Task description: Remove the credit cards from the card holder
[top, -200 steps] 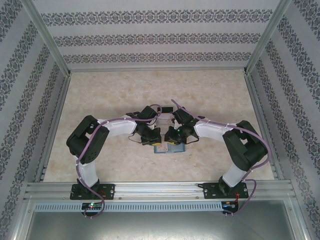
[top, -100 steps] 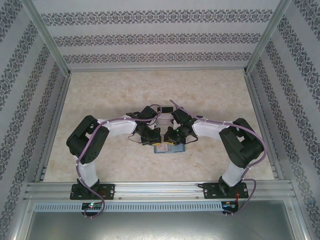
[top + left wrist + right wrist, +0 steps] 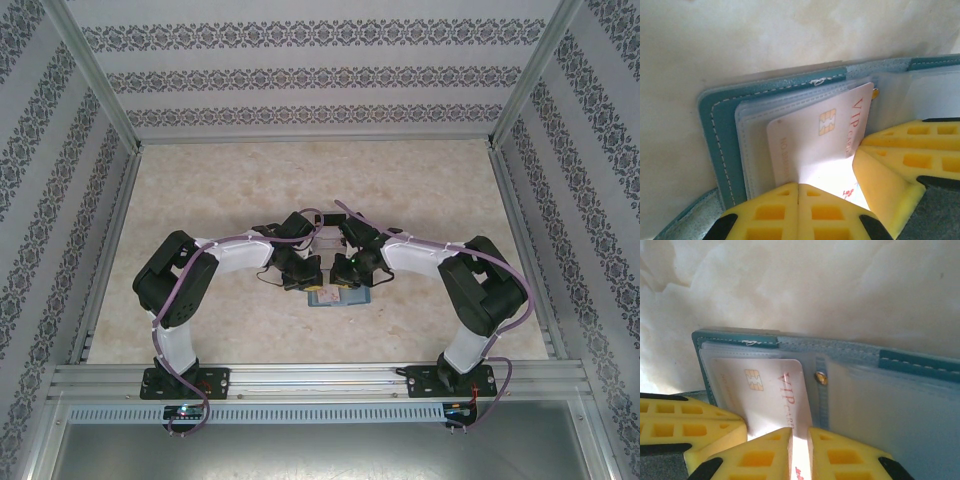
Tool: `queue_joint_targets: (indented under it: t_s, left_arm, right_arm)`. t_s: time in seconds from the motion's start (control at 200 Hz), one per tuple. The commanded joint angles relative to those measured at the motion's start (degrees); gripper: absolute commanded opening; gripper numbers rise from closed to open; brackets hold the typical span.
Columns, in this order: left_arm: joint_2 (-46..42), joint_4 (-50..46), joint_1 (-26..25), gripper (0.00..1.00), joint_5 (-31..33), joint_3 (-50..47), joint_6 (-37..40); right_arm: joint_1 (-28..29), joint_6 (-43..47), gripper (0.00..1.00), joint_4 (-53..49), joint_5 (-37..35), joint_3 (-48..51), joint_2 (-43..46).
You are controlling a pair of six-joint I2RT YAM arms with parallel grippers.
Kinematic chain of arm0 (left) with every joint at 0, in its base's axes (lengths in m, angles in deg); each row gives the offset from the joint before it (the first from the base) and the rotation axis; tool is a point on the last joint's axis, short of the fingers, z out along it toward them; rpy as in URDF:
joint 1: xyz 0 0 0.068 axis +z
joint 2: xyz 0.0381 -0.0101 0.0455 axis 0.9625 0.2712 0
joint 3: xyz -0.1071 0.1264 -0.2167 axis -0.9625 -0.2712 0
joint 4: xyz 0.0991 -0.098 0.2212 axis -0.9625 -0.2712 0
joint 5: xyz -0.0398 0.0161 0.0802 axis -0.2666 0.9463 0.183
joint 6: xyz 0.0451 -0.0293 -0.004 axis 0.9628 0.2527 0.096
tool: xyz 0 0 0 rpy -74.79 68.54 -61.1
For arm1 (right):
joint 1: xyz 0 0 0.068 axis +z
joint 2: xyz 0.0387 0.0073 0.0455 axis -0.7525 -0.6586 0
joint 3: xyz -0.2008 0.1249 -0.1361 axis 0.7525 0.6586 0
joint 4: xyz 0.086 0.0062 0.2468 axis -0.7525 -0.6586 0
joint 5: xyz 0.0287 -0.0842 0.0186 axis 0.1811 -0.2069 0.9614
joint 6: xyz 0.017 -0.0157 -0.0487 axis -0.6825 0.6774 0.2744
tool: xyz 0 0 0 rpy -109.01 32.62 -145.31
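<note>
The teal card holder [image 3: 336, 299] lies open on the table, its clear sleeves facing up [image 3: 720, 140] [image 3: 920, 362]. A whitish credit card [image 3: 810, 140] [image 3: 765, 390] printed "VIP CARD", with a gold chip, sticks partly out of a left-page sleeve, slightly askew. My left gripper [image 3: 799, 184] is shut, tips together at the card's near end, nothing between them. My right gripper [image 3: 800, 429] stands over the card's right edge with a narrow gap between its pads, the card showing through it. Both grippers meet over the holder [image 3: 318, 288] [image 3: 342, 284].
The marble-patterned tabletop [image 3: 320, 180] stretches behind the holder, bounded by aluminium rails and patterned walls [image 3: 30, 200]. A small pale object [image 3: 328, 238] sits just behind the two wrists. The right gripper's yellow finger [image 3: 900, 160] rests close beside my left fingers.
The right arm's elbow and forearm have drawn slightly left, towards the holder. The left arm and the card holder have stayed put.
</note>
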Motion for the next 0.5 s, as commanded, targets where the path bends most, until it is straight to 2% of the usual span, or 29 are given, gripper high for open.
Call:
queue_joint_targets:
  t_s: [0.0,0.495]
  left_arm:
    - [-1.0,-2.8,0.5,0.04,1.1,-0.7,0.8]
    - [1.1,-7.5,0.6,0.01,3.2,1.3,2.9]
  right_arm:
    - [0.4,1.2,0.18,-3.8,-3.5,-0.8,1.1]
    - [0.4,0.8,0.19,-3.0,-2.1,-0.2,2.5]
